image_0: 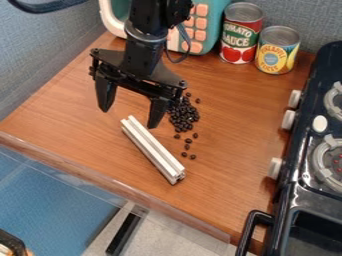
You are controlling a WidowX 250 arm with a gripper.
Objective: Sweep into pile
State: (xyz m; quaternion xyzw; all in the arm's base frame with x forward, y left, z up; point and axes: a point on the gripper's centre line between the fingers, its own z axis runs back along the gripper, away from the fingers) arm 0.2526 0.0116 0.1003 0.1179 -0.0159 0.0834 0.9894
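The black gripper point(130, 111) hangs over the left-centre of the wooden counter, its two fingers spread wide apart with nothing between them. Just in front of it, a silver metal bar point(152, 149) lies flat and slanted, from near the right finger down toward the front right. Small dark beans point(184, 115) are heaped just to the right of the gripper's right finger, and several stray ones trail toward the front, to the right of the bar. The gripper partly covers the heap's left side.
Two cans, a red one point(241, 34) and a yellow-labelled one point(276, 50), stand at the back right beside a teal toy appliance point(212, 17). The black toy stove point(310, 165) lines the right side, its knobs facing the counter. The counter's front edge point(113, 187) runs diagonally below the bar.
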